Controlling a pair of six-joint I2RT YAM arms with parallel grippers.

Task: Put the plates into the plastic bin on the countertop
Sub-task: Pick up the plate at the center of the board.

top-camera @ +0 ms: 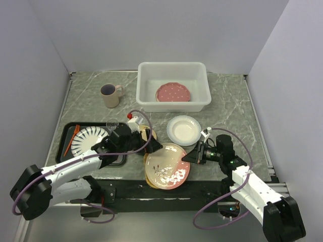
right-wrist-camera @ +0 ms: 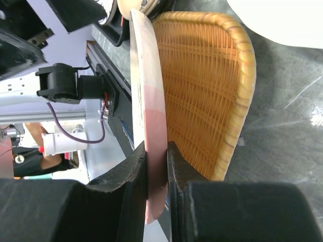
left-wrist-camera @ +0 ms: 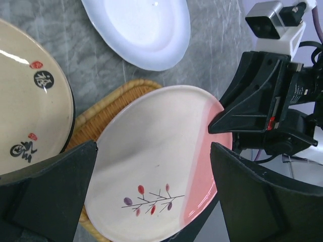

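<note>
My right gripper (top-camera: 187, 157) is shut on the pink rim of the cream-and-pink sprig plate (top-camera: 166, 165); the right wrist view shows both fingers (right-wrist-camera: 133, 174) clamping that rim (right-wrist-camera: 154, 126). The plate sits over an orange woven squarish plate (right-wrist-camera: 202, 85), with a gap on the gripped side. My left gripper (top-camera: 149, 145) is open and empty just above the plate's left part, which also shows in the left wrist view (left-wrist-camera: 151, 151). The white plastic bin (top-camera: 146, 85) stands at the back with a pink dotted plate (top-camera: 173, 92) inside.
A plain white plate (top-camera: 184, 129) lies on the countertop (top-camera: 232, 111) between the bin and my right gripper. A cream plate with black characters (left-wrist-camera: 30, 111) lies left of the woven one. A black tray (top-camera: 65, 132) holds a ribbed white plate (top-camera: 88, 140). A mug (top-camera: 111, 95) stands back left.
</note>
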